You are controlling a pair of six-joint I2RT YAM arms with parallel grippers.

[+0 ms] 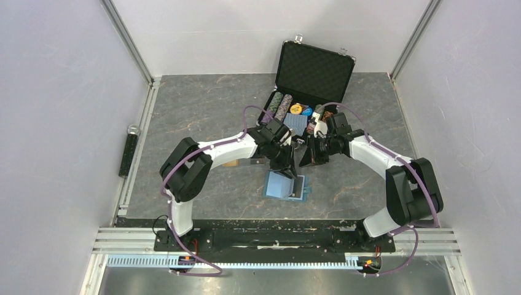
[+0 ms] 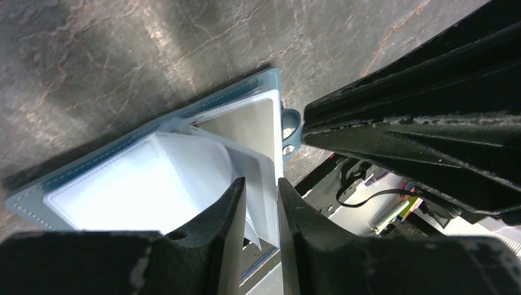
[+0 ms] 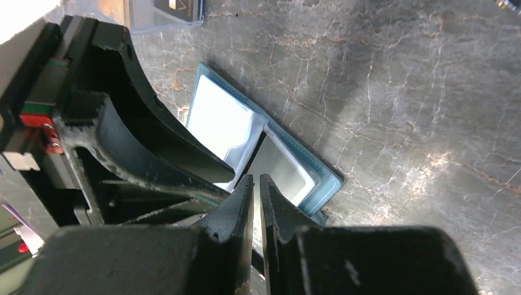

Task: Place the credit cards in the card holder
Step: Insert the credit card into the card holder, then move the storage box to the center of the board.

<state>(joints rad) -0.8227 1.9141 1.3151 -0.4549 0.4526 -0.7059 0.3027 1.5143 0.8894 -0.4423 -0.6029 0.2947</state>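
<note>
The teal card holder (image 1: 278, 184) lies open on the grey table, its pale clear sleeves up. A whitish-grey credit card (image 2: 246, 123) sits flat in its right-hand pocket (image 3: 279, 166), beside the snap tab (image 2: 291, 128). My left gripper (image 2: 262, 196) hangs over the holder with its jaws a little apart; a loose sleeve edge stands in the gap, not pinched. My right gripper (image 3: 257, 184) points down at the pocketed card with its jaws almost together and nothing visibly held. An orange-gold card (image 1: 230, 164) and a black card (image 1: 254, 161) lie on the table to the left.
A big black case (image 1: 314, 69) stands open at the back, with poker chips (image 1: 279, 106) and a blue card deck (image 1: 296, 123) in its tray. A dark cylinder (image 1: 129, 150) lies by the left rail. The two grippers are close together over the holder.
</note>
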